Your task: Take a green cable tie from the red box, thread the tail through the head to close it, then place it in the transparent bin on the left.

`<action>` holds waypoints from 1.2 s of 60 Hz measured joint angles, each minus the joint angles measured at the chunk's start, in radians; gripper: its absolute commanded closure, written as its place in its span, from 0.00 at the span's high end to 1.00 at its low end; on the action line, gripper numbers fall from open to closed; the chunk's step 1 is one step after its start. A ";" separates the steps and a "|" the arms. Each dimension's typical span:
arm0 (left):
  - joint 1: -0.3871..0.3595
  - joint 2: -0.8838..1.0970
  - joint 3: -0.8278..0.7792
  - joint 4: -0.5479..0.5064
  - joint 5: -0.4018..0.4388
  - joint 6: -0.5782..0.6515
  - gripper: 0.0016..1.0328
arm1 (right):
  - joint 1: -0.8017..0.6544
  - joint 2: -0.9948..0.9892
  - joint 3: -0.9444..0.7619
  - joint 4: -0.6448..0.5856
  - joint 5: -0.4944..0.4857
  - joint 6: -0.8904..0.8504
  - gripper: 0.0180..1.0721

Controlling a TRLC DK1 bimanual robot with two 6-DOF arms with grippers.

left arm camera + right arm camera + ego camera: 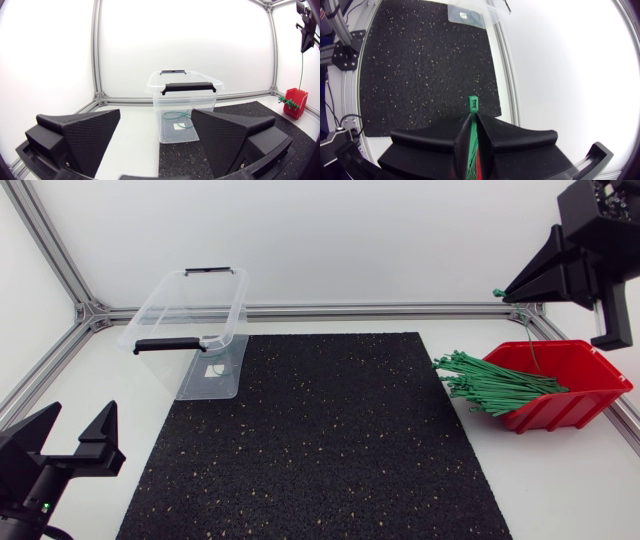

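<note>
Right gripper (512, 292) raised above red box (572, 398), fingers (512, 140) clamped on green cable tie (473, 103) — head poking past tips, left gripper (82, 416) low by mat's (320, 440) near-left corner, fingers (85, 131) spread wide — transparent bin (160, 308) at its far-left corner

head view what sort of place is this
Probably a robot lab work cell: an aluminium frame around the edge, a black mat as work surface, and a red box of green cable ties plus a transparent bin set out.

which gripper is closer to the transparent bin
Left. The left gripper sits open, the transparent bin ahead of it. The right gripper is far across, raised over the red box, shut on a green cable tie.
</note>
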 measured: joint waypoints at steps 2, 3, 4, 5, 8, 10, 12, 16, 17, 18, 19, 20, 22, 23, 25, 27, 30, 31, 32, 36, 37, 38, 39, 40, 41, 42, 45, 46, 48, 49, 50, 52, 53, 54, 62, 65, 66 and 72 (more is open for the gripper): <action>0.000 0.000 0.000 0.000 0.000 0.000 0.96 | 0.024 -0.002 0.018 -0.008 -0.001 0.022 0.13; 0.000 0.000 0.000 0.000 0.000 0.000 0.96 | 0.036 -0.002 0.024 -0.011 -0.001 0.029 0.13; 0.000 0.000 0.000 0.000 0.000 0.000 0.96 | 0.047 -0.002 0.030 -0.014 -0.001 0.039 0.13; 0.000 0.000 0.000 0.000 0.000 0.000 0.96 | 0.062 -0.002 0.035 -0.016 -0.001 0.053 0.13; 0.000 0.000 0.000 0.000 0.000 0.000 0.96 | 0.102 -0.002 0.044 -0.020 0.003 0.087 0.13; 0.000 0.000 0.000 0.000 0.000 0.000 0.96 | 0.134 -0.002 0.049 -0.022 0.010 0.116 0.13; 0.000 0.000 0.000 0.000 0.000 0.000 0.96 | 0.167 -0.002 0.053 -0.022 0.025 0.143 0.13; 0.000 0.000 0.000 0.000 0.000 0.000 0.96 | 0.244 0.001 0.066 -0.023 0.059 0.203 0.13; 0.000 0.000 0.000 0.000 0.000 0.000 0.96 | 0.266 0.001 0.071 -0.024 0.065 0.218 0.13; 0.000 0.000 0.000 0.000 0.000 0.000 0.96 | 0.287 0.004 0.077 -0.025 0.071 0.235 0.13; 0.000 0.000 0.000 0.000 0.000 0.000 0.96 | 0.303 0.006 0.084 -0.025 0.075 0.248 0.13; 0.000 0.000 0.000 0.000 0.000 0.000 0.96 | 0.318 0.008 0.089 -0.026 0.080 0.260 0.13; 0.000 0.000 0.000 0.000 0.000 0.000 0.96 | 0.350 0.014 0.101 -0.029 0.091 0.286 0.13; 0.000 0.000 0.000 0.000 0.000 0.000 0.96 | 0.370 0.019 0.110 -0.032 0.099 0.302 0.13; 0.000 0.000 0.000 0.000 0.000 0.000 0.96 | 0.404 0.028 0.123 -0.038 0.116 0.328 0.13; 0.000 0.000 0.000 0.000 0.000 0.000 0.96 | 0.435 0.037 0.131 -0.042 0.133 0.354 0.13; 0.000 0.000 0.000 0.000 0.000 0.000 0.96 | 0.482 0.054 0.137 -0.046 0.146 0.390 0.13; 0.000 0.000 0.000 0.000 0.000 0.000 0.96 | 0.496 0.060 0.137 -0.046 0.148 0.401 0.13; 0.000 0.000 0.000 0.000 0.000 0.000 0.96 | 0.508 0.066 0.137 -0.046 0.151 0.412 0.13; 0.000 0.000 0.000 0.000 0.000 0.000 0.96 | 0.557 0.094 0.137 -0.047 0.161 0.452 0.13; 0.000 0.000 0.000 0.000 0.000 0.000 0.96 | 0.566 0.101 0.134 -0.045 0.165 0.461 0.13; 0.000 0.000 0.000 0.000 0.000 0.000 0.96 | 0.577 0.108 0.129 -0.043 0.168 0.470 0.13; 0.000 0.000 0.000 0.000 0.000 0.000 0.96 | 0.585 0.113 0.124 -0.040 0.169 0.478 0.13; 0.000 0.000 0.000 0.000 0.000 0.000 0.96 | 0.593 0.117 0.117 -0.038 0.172 0.486 0.13; 0.000 0.000 0.000 0.000 0.000 0.000 0.96 | 0.599 0.122 0.108 -0.035 0.173 0.493 0.13; 0.000 0.000 0.000 0.000 0.000 0.000 0.96 | 0.605 0.126 0.099 -0.028 0.174 0.499 0.13; 0.000 0.000 0.000 0.000 0.000 0.000 0.96 | 0.622 0.140 0.064 0.003 0.177 0.520 0.13; 0.000 0.000 0.000 0.000 0.000 0.000 0.96 | 0.625 0.145 0.054 0.014 0.178 0.525 0.13; 0.000 0.000 0.000 0.000 0.000 0.000 0.96 | 0.630 0.154 0.031 0.042 0.179 0.535 0.13; 0.000 0.000 0.000 0.000 0.000 0.000 0.96 | 0.630 0.159 0.019 0.057 0.178 0.538 0.13; 0.000 0.000 0.000 0.000 0.000 0.000 0.96 | 0.630 0.165 0.004 0.076 0.179 0.544 0.13; 0.000 0.000 0.000 0.000 0.000 0.000 0.96 | 0.630 0.177 -0.020 0.102 0.178 0.551 0.13; 0.000 0.000 0.000 0.000 0.000 0.000 0.96 | 0.630 0.183 -0.031 0.116 0.175 0.554 0.13; 0.000 0.000 0.000 0.000 0.000 0.000 0.96 | 0.629 0.189 -0.043 0.129 0.174 0.561 0.13; 0.000 0.000 0.000 0.000 0.000 0.000 0.96 | 0.632 0.253 -0.110 0.205 0.139 0.593 0.13; 0.000 0.000 0.000 0.000 0.000 0.000 0.96 | 0.636 0.277 -0.126 0.236 0.129 0.602 0.13; 0.000 0.000 0.000 0.000 0.000 0.000 0.96 | 0.636 0.283 -0.130 0.246 0.125 0.603 0.13; 0.000 0.000 0.000 0.000 0.000 0.000 0.96 | 0.643 0.331 -0.152 0.304 0.106 0.616 0.13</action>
